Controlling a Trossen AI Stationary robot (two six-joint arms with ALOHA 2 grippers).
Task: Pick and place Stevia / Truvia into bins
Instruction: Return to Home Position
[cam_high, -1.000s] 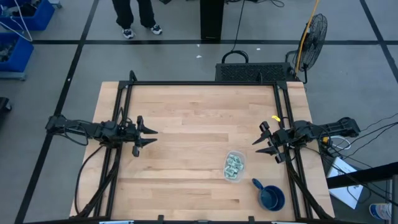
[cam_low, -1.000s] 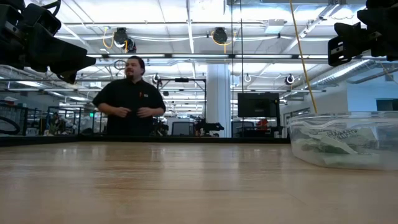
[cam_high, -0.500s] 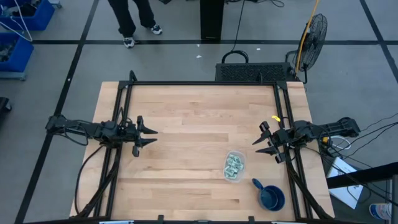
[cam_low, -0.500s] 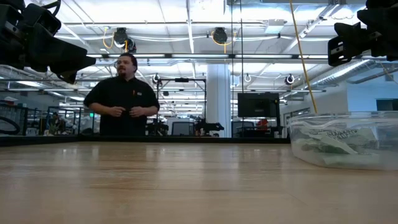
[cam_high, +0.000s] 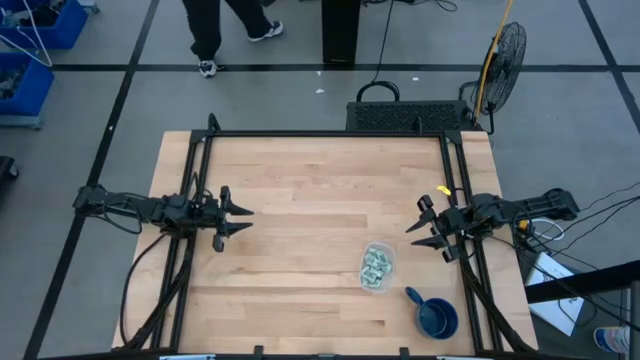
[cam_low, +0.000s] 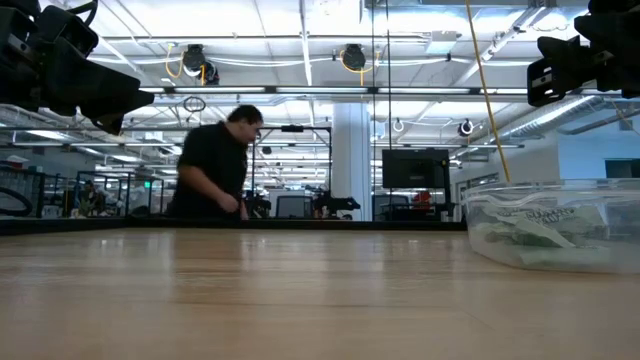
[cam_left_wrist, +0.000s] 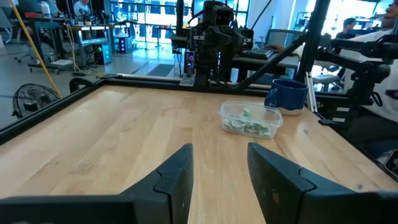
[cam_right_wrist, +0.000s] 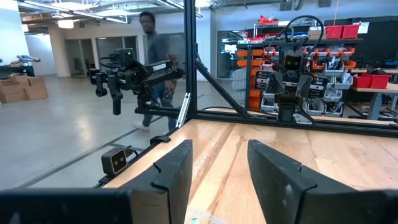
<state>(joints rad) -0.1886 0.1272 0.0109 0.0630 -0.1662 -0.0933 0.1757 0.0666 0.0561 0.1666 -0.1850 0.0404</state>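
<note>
High view, step: homing is judged all but done. The left pincer (cam_high: 248, 219) is held over the left side of the worktop (cam_high: 300, 180), the right pincer (cam_high: 412, 235) over its right side, and the two are well apart.
High view, care: any remaining retreat should be made high and slow, so that the clear container (cam_high: 377, 268) near the right pincer is not nudged.
High view, count: one clear container and one blue cup (cam_high: 437, 318) near it. No loose packet is seen on the wood.
Low view: the packets (cam_low: 530, 238) are seen heaped inside the container, perhaps ten, though they cannot be counted singly. One person (cam_low: 215, 165) is seen beyond the worktop.
Left wrist view: the fingers are set moderately apart, and nothing is held.
Right wrist view: the fingers are likewise apart, with nothing between them.
</note>
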